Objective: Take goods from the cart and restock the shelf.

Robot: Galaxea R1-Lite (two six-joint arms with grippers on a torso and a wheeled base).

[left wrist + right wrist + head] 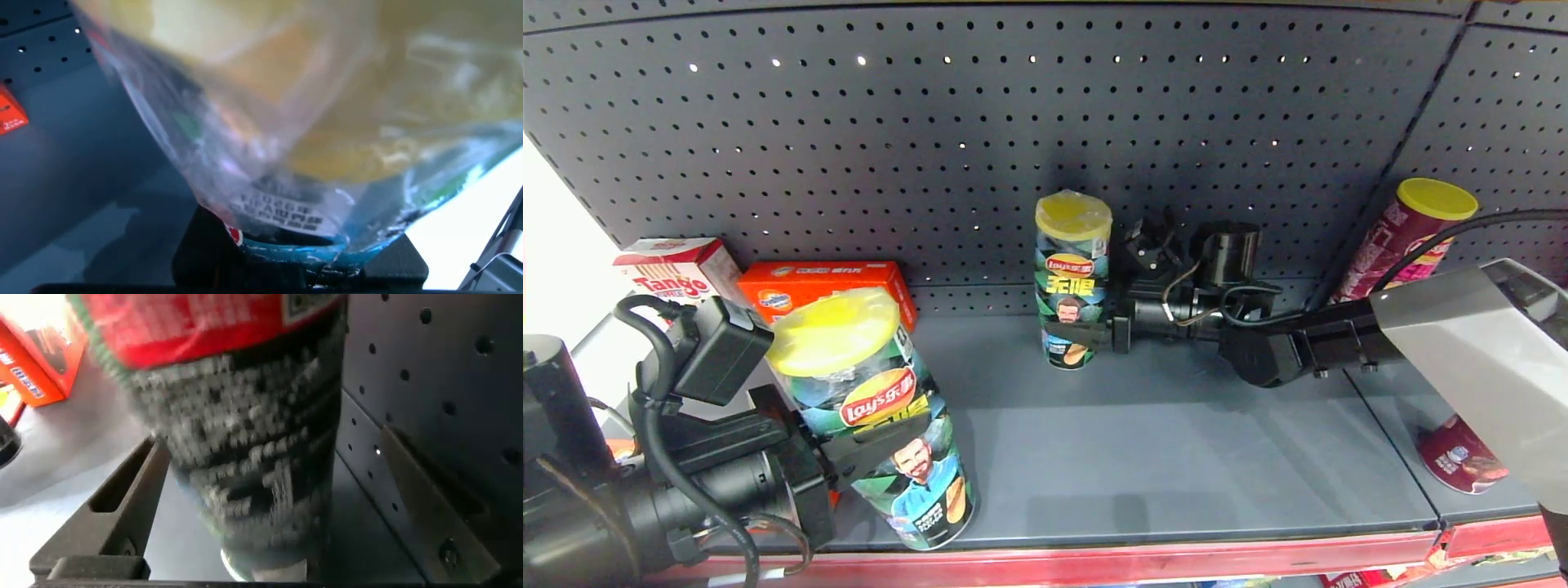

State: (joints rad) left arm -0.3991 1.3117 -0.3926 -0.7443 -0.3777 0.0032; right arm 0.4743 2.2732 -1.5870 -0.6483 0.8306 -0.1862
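Two green-and-blue chip cans with yellow lids are on the grey shelf. The near chip can stands tilted at the front left, by the red shelf edge, with my left gripper shut on its middle. The left wrist view looks at its lid and film wrap from very close. The far chip can stands upright at the back centre near the pegboard. My right gripper is open around its lower part. In the right wrist view this can sits between the two fingers, with a gap on the pegboard side.
A red-and-white box and an orange box stand at the back left. On the adjoining shelf section to the right, a maroon can leans against the pegboard and another sits lower. Open shelf floor lies between the two chip cans.
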